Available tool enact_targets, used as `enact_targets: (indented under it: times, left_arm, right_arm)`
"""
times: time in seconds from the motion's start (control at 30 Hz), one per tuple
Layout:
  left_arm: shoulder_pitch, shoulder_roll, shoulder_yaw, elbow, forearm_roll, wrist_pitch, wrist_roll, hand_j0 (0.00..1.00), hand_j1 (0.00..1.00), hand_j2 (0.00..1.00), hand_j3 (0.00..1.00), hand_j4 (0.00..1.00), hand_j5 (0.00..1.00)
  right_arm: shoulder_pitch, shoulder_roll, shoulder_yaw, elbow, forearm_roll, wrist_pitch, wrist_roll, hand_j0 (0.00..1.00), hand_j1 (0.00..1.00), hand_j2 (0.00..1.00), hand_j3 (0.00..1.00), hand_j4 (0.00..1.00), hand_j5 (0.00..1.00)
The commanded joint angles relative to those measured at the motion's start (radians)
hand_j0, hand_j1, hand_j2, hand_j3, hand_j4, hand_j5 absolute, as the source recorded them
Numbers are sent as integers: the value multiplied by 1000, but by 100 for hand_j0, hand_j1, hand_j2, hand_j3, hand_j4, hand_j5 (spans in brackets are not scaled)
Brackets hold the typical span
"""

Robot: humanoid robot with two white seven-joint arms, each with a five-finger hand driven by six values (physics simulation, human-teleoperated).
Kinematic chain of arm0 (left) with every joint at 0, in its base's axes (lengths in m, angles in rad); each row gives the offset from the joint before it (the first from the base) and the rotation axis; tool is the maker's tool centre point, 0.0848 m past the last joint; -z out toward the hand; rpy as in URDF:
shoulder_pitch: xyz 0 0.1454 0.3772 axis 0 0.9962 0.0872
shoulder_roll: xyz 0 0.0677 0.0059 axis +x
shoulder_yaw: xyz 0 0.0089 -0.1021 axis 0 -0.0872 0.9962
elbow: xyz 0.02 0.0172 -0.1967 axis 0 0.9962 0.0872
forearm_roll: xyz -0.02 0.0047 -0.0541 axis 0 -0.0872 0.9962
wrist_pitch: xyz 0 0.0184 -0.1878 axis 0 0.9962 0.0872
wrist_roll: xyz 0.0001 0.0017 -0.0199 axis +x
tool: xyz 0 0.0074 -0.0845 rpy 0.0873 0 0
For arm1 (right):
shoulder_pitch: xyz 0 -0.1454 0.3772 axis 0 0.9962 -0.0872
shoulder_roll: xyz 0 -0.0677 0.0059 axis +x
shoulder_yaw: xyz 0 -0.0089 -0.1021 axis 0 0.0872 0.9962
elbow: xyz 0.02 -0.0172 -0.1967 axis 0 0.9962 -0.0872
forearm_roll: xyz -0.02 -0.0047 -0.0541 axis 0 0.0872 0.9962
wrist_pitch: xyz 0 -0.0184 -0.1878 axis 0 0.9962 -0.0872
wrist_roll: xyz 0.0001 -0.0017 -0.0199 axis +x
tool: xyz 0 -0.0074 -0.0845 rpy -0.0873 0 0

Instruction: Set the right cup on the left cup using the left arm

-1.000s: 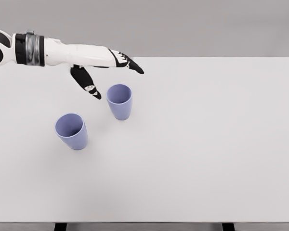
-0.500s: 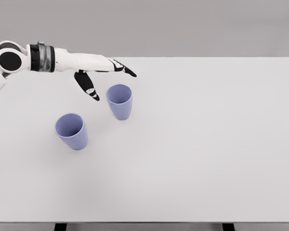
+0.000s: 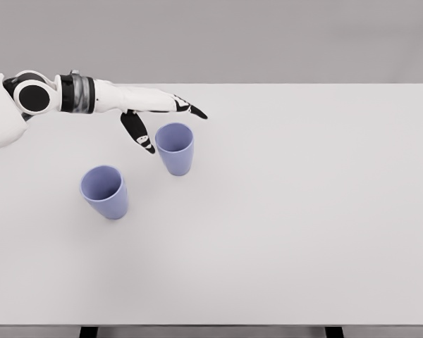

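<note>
Hovering left hand (image 3: 155,116), fingers spread, holding nothing | beside right cup (image 3: 175,148) | contact unclear

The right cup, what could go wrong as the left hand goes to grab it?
1. The left hand is open, its thumb close beside the right cup; a sideways bump could tip the cup.
2. The left cup stands near; a low carry might knock it over.

White left arm (image 3: 113,98), grey cuff, black fingers (image 3: 138,132).
</note>
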Motion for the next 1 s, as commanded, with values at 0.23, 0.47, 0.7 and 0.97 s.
enact_targets:
  times: [0.23,0.47,0.7,0.97]
  left_arm:
    - [21,-2,14,18,-27,2,5,100,100,100,100,100,100]
    - [41,-28,19,47,-44,2,5,100,100,100,100,100,100]
    - [48,-51,20,63,-55,2,8,100,100,100,100,100,100]
    - [49,-59,20,92,-58,2,10,100,100,100,100,100,100]
  right_arm:
    - [0,0,0,0,1,-2,0,100,100,100,100,100,100]
    - [0,0,0,0,1,0,0,100,100,100,100,100,100]
    - [0,0,0,0,1,0,0,100,100,100,100,100,100]
    - [0,0,0,0,1,0,0,100,100,100,100,100,100]
